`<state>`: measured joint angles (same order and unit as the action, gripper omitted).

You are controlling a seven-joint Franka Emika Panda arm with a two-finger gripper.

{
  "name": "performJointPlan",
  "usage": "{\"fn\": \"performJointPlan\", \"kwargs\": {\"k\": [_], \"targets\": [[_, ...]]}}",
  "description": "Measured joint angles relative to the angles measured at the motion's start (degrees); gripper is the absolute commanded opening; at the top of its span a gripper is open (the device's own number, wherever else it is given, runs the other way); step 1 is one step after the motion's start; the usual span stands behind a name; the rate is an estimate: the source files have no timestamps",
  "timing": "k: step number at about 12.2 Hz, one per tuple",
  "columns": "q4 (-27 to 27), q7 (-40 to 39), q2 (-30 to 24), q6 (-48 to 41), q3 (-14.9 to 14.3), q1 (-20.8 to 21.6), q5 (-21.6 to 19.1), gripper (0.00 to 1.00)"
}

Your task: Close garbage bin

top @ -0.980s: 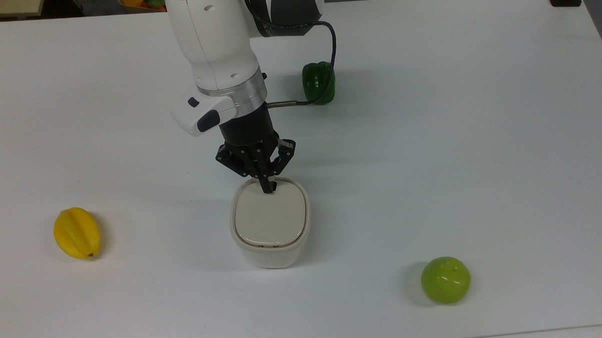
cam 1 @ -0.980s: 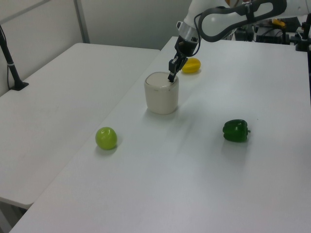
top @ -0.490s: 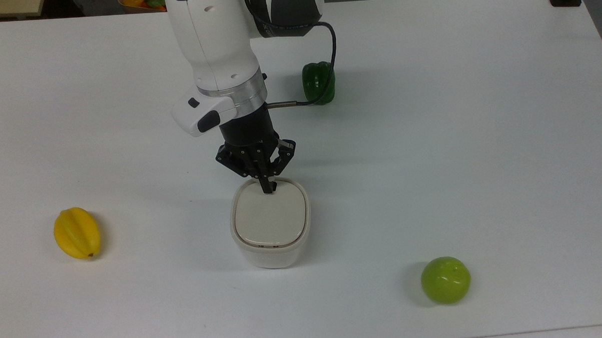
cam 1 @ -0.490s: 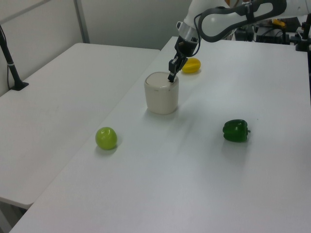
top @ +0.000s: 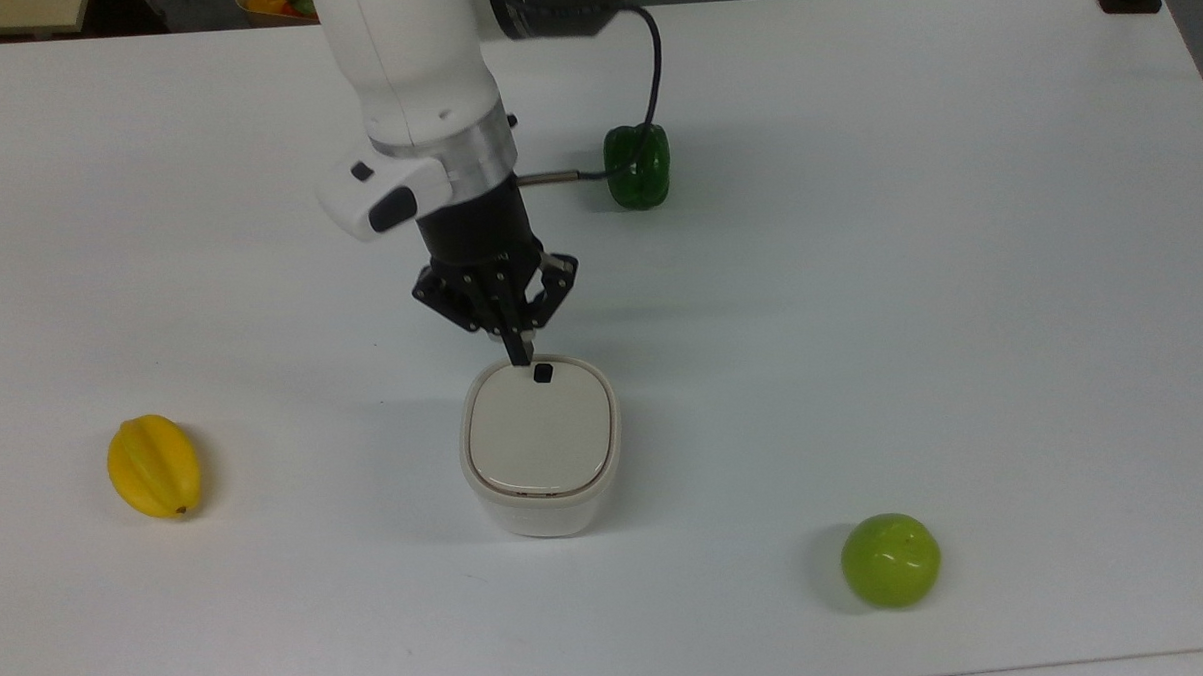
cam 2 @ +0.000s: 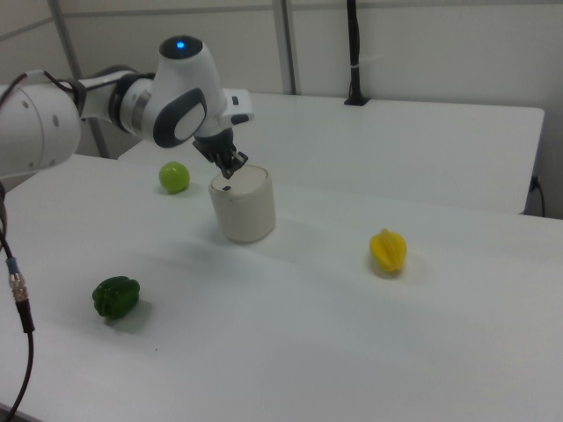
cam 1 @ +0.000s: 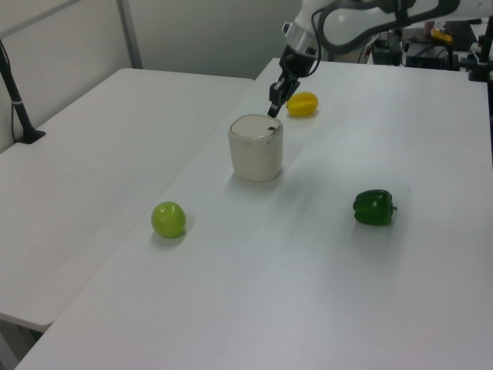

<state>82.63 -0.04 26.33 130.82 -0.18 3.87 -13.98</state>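
Hovering clear above the closed garbage bin [top: 540, 450], hand [top: 518, 359] pinched.

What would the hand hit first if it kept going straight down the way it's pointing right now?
Most likely the garbage bin's lid, near the black button. The hand points down at the lid's far edge in the top view; depth is unclear, so it might just graze the rim.
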Motion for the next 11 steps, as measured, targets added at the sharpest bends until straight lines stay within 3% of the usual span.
{"fn": "performJointPlan", "kwargs": {"k": [7,11], "targets": [[-0.2,0.0,-10.5,-24.7,-0.1,-4.3,0.0,0.00],[0.1,0.0,-15.3,-35.6,-0.1,-6.1,0.0,0.08]]}}
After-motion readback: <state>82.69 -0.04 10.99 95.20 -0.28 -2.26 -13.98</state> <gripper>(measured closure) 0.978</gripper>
